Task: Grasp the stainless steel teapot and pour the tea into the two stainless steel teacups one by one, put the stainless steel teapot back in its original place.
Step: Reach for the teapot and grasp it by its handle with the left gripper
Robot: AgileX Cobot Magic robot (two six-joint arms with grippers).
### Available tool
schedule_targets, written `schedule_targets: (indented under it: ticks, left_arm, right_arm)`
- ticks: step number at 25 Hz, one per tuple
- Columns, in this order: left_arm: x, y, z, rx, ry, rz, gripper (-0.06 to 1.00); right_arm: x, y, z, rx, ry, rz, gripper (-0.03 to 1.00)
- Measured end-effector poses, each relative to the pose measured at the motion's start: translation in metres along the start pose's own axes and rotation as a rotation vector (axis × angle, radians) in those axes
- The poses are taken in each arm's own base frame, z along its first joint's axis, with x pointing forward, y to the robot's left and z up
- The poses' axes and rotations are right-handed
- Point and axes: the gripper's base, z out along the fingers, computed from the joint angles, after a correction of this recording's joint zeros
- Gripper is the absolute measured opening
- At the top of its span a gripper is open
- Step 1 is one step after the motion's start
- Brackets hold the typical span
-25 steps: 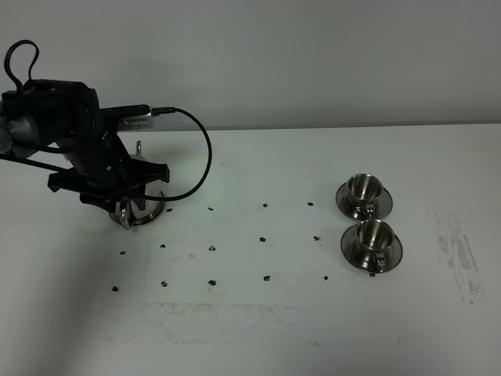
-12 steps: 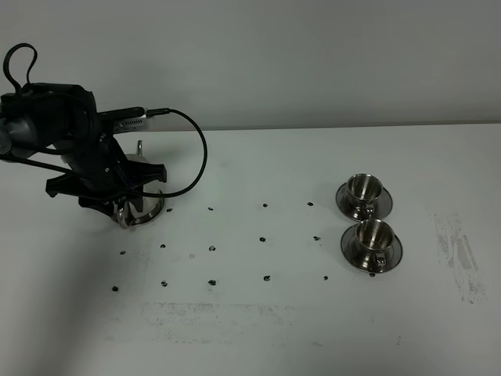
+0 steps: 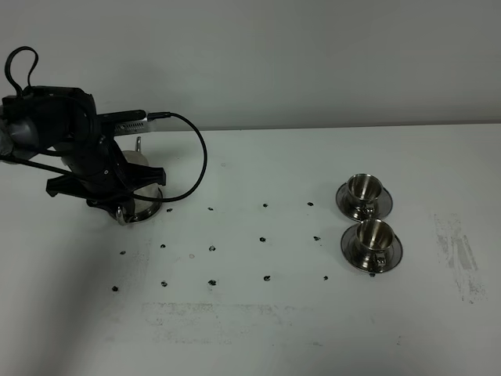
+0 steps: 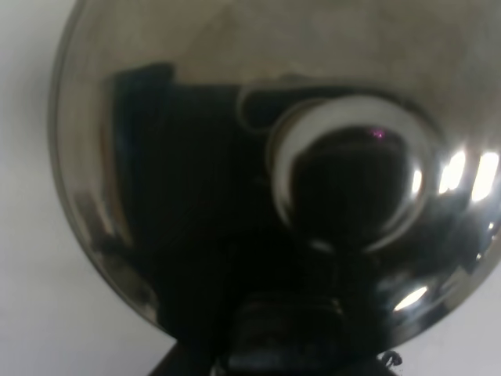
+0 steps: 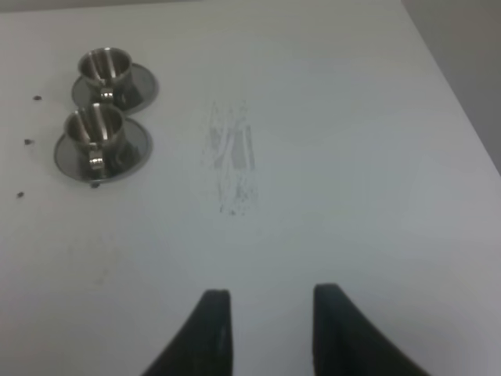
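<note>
The stainless steel teapot (image 3: 138, 160) stands at the table's left, mostly hidden under my left gripper (image 3: 117, 192). Its thin spout (image 3: 138, 145) pokes out behind the arm, and a shiny steel rim (image 3: 147, 211) shows below it. The left wrist view is filled by the teapot's lid and knob (image 4: 344, 184), and no fingers can be made out. The two stainless steel teacups (image 3: 364, 187) (image 3: 373, 233) sit on their saucers at the right, also in the right wrist view (image 5: 104, 67) (image 5: 94, 127). My right gripper (image 5: 270, 329) is open, empty and far from them. No tea shows.
Small dark dots (image 3: 212, 248) mark the white table between teapot and cups. A grey scuffed patch (image 3: 458, 254) lies right of the cups. A black cable (image 3: 200, 157) loops from the left arm. A pale wall stands behind the table.
My left arm has barely moved, and the shiny steel rim under it shows about as much as before. The cups have not moved.
</note>
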Motion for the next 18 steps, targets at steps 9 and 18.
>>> schedule_targets:
  ticks: [9,18]
  left_arm:
    - [0.003,0.0,-0.012,-0.004,0.016,0.055,0.2]
    - [0.001,-0.004,-0.049,0.007,-0.055,0.173,0.2]
  right_arm:
    - [0.0,0.0,0.0,0.0,0.0,0.0,0.24]
    - [0.0,0.0,0.0,0.0,0.0,0.0,0.24]
